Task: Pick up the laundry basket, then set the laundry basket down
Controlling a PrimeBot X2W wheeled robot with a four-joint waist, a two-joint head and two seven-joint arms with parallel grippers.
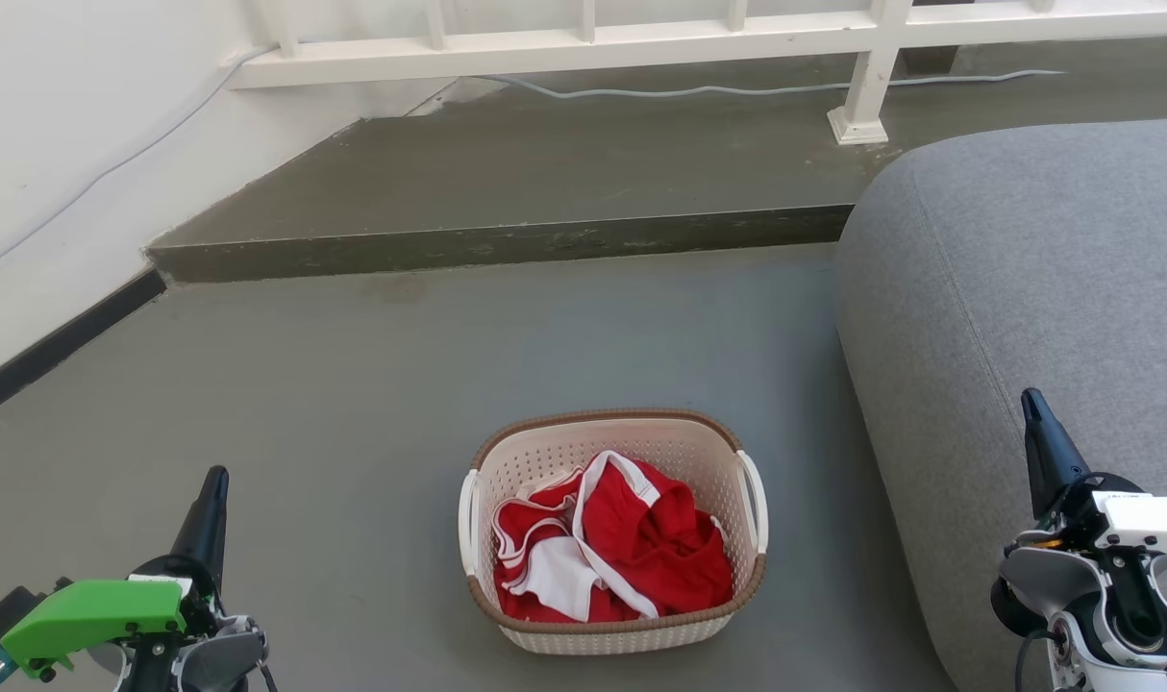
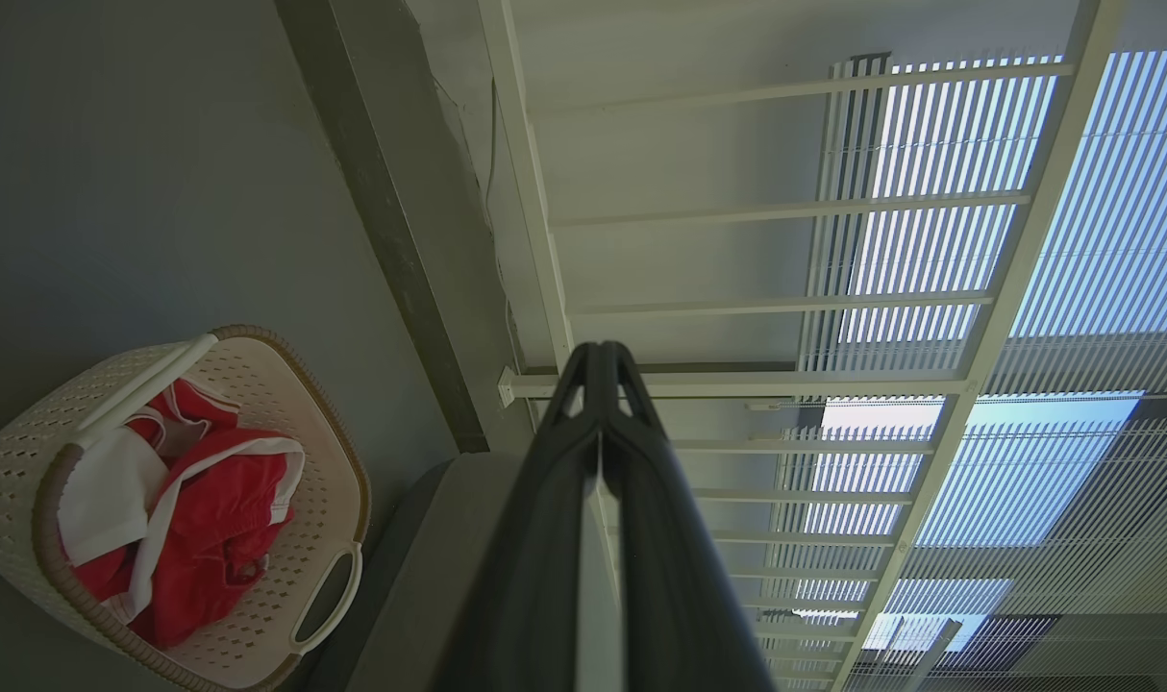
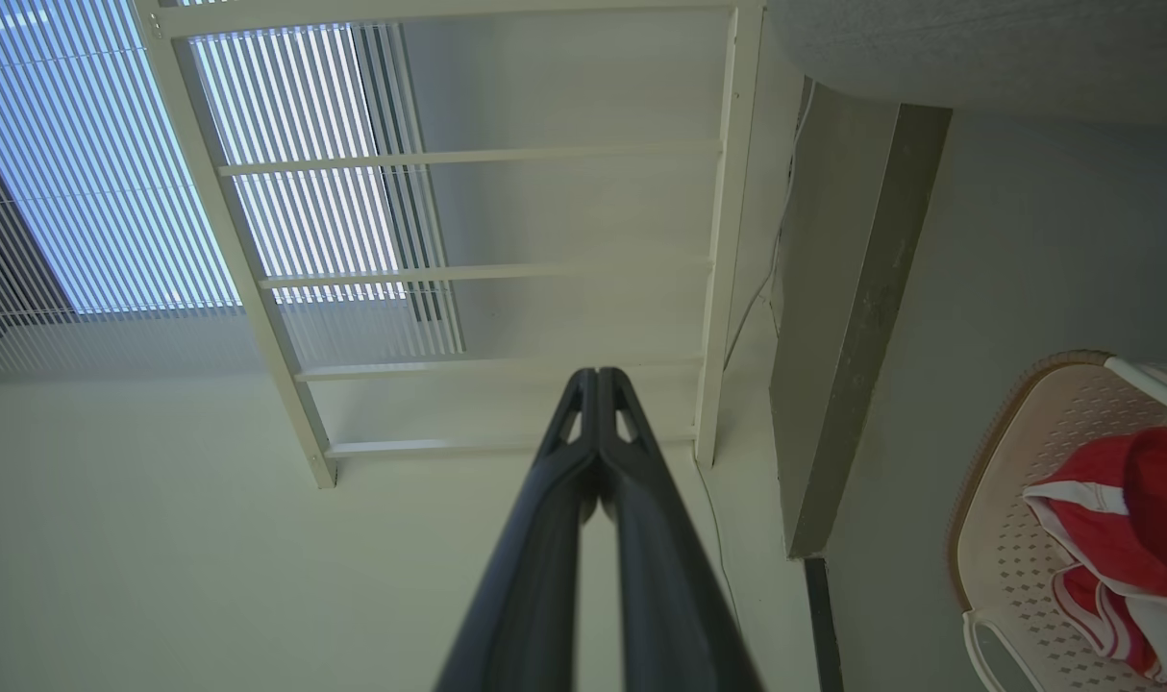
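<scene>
The right gripper (image 3: 598,377) has its two dark fingers pressed together, tips touching, before a white railing (image 3: 728,240). Well aside, the laundry basket (image 3: 1006,557) holds red-and-white clothing (image 3: 1141,509).

- Smooth grey-green painted floor (image 1: 353,404), matt, lit evenly by daylight.
- Raised dark concrete step (image 1: 545,173) across the back; front edge scuffed, runs left to right.
- Plain white wall (image 1: 55,144) on left w/ black skirting strip (image 1: 55,346) along its foot; thin pale wire on the wall (image 1: 112,168).
- White-painted railing w/ upright bars (image 1: 583,43) stands on the step, one post foot at right.
- Pale grey cable (image 1: 737,91) lies wavy on the step, behind the railing.
- Big rounded grey fabric seat (image 1: 1026,288) at right, on the floor, beside the step's end.
- Slatted window (image 2: 1074,240) behind the railing bars, blue sky btwn slats.
</scene>
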